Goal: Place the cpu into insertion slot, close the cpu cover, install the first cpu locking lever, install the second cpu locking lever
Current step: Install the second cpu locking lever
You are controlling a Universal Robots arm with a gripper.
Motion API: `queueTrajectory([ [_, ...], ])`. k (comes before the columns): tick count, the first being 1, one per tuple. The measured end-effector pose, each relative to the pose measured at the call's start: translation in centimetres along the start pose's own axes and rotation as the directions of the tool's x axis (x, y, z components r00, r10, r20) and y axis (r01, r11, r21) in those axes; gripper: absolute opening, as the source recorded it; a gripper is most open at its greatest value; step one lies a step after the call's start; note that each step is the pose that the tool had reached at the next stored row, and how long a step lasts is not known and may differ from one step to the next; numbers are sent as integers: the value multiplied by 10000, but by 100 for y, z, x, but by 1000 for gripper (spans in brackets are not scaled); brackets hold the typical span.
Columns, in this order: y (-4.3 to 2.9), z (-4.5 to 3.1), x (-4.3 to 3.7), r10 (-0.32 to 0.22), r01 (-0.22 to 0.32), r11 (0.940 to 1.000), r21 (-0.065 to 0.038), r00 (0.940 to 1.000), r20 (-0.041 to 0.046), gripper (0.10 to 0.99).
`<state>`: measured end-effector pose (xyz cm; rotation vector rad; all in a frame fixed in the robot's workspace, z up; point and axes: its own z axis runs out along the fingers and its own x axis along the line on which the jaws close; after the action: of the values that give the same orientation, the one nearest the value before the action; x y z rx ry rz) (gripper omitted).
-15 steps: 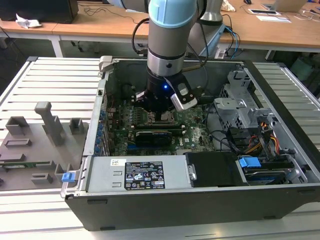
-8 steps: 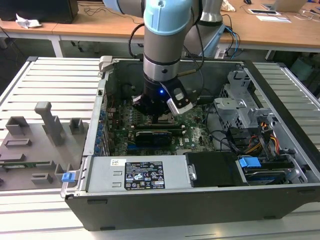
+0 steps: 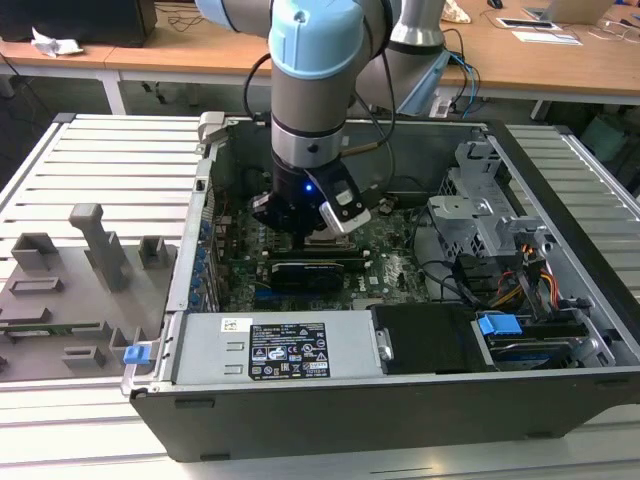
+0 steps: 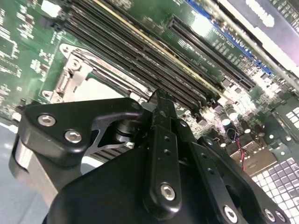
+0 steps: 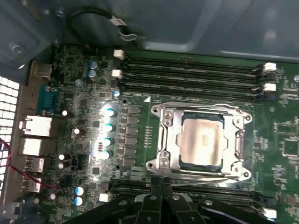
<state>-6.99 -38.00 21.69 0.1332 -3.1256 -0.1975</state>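
The cpu (image 5: 201, 142) is seen seated in the motherboard (image 5: 289, 135) socket w/ the cpu cover (image 5: 201, 109) apparently closed around it, approx. beneath the pincer (image 5: 161, 184), whose fingers are pressed together, empty.

The exterior view looks down from high in front at the open black metal computer case (image 3: 400, 300), far enough off to take in the slatted grey desk (image 3: 100, 170). Both wrist views sit close above the green motherboard (image 5: 285, 140), looking past the black hand (image 5: 161, 196). They share the silvery socket frame (image 5: 201, 140) (image 4: 77, 77) just beyond the hand.
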Motion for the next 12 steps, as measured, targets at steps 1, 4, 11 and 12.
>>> queueTrajectory([
  [1,-1,7,12,-22,22,10000,-58,10000,5,102],
  [4,-5,36,13,-67,67,9998,-175,10000,13,102],
  [11,-26,145,27,-234,236,9974,-680,9997,43,102],
  [12,-28,166,40,-258,261,9970,-733,9997,50,102],
])
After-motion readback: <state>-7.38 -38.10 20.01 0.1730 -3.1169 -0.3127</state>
